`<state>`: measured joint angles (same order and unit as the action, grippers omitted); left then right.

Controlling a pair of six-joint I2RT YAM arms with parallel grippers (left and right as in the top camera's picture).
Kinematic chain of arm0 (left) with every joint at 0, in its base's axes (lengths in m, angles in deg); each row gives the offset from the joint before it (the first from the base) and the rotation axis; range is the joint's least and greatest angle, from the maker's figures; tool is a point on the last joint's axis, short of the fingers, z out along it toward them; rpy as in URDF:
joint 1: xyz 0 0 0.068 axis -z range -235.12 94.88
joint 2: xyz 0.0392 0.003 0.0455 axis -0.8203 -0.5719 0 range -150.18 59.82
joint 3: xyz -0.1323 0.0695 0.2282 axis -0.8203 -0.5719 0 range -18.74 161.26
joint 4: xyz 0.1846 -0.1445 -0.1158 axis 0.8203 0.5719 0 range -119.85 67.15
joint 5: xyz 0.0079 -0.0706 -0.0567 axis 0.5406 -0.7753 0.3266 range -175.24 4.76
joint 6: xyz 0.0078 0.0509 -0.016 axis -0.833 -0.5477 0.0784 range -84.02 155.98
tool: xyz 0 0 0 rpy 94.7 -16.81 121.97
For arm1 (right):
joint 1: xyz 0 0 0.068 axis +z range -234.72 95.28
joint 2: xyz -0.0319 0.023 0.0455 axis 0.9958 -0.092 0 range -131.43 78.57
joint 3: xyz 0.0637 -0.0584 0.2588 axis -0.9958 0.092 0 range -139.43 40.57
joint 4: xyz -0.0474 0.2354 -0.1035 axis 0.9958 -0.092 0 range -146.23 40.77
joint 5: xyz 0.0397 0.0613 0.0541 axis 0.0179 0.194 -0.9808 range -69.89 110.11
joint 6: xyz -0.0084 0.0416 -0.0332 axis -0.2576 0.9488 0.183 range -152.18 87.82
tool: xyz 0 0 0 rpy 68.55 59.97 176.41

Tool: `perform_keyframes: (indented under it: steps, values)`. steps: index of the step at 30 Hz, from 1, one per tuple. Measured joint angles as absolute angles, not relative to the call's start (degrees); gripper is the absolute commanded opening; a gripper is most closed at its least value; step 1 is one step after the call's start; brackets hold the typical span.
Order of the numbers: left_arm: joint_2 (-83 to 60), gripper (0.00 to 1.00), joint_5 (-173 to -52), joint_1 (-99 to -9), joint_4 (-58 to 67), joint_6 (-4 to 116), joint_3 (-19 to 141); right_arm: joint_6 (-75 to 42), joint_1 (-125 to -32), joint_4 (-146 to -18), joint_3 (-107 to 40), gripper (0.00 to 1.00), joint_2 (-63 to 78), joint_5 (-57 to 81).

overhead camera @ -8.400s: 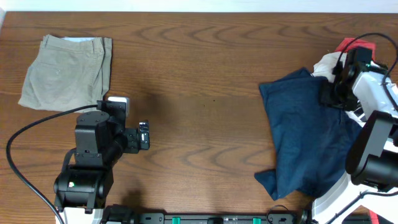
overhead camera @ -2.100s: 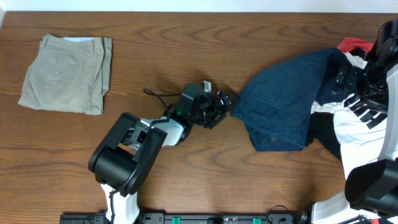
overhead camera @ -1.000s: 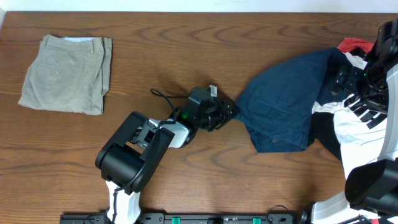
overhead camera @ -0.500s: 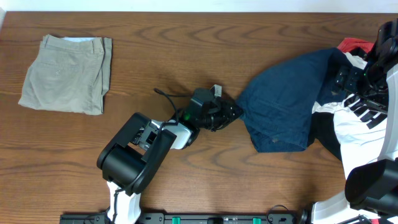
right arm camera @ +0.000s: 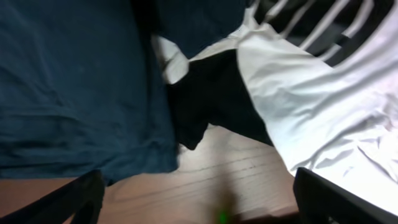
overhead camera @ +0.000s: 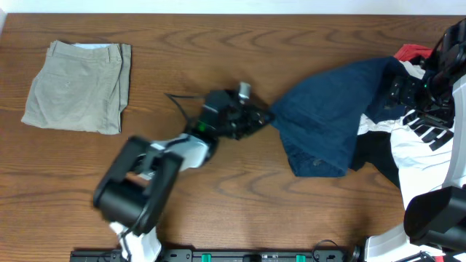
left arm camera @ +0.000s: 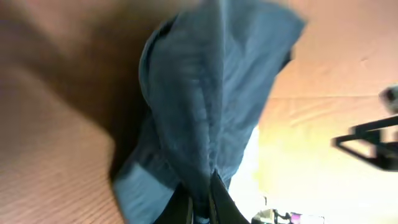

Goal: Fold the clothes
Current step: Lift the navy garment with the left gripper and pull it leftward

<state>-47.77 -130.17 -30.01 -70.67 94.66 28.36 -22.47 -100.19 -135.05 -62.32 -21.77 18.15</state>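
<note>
The navy-blue trousers (overhead camera: pixel 324 116) lie bunched at right of centre, their right end draped over the other clothes. My left gripper (overhead camera: pixel 263 116) is shut on their left edge; in the left wrist view the dark fingers (left arm camera: pixel 217 200) pinch a fold of the blue fabric (left arm camera: pixel 205 93), which hangs lifted from the wood. My right gripper (overhead camera: pixel 405 93) hovers over the pile at the right edge. In its own view the right gripper (right arm camera: pixel 205 205) stands wide open above bare wood, holding nothing, with navy cloth (right arm camera: pixel 74 81), a black piece (right arm camera: pixel 211 93) and the white shirt (right arm camera: pixel 311 93) beyond it.
Folded khaki trousers (overhead camera: pixel 76 86) rest at the far left. At the right edge the pile holds a white black-lettered shirt (overhead camera: pixel 426 145), a black piece (overhead camera: pixel 375 149) and a red piece (overhead camera: pixel 411 52). A cable trails behind the left wrist (overhead camera: pixel 178 102).
My left gripper has shut on the navy trousers' edge and drawn it leftward, so the cloth has shifted left. The right arm has stayed in place, its jaws still wide.
</note>
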Motion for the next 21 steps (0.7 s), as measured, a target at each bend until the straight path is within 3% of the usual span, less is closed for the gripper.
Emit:
perform_keyframes:
  steps: [8, 16, 21]
  values:
    - [-32.1, 0.06, -131.2, -42.2, -42.1, 80.5, 33.9, -24.2, -100.2, -132.5, -60.3, 0.55, -21.8, 15.7]
    - [-28.8, 0.06, -127.6, -49.6, -11.8, 65.8, 43.7, -27.8, -97.9, -123.8, -51.1, 0.01, -21.7, 12.9]
    - [-28.8, 0.06, -126.6, -52.4, -1.5, 62.3, 49.6, -30.7, -95.7, -111.9, -40.5, 0.01, -21.7, 10.2]
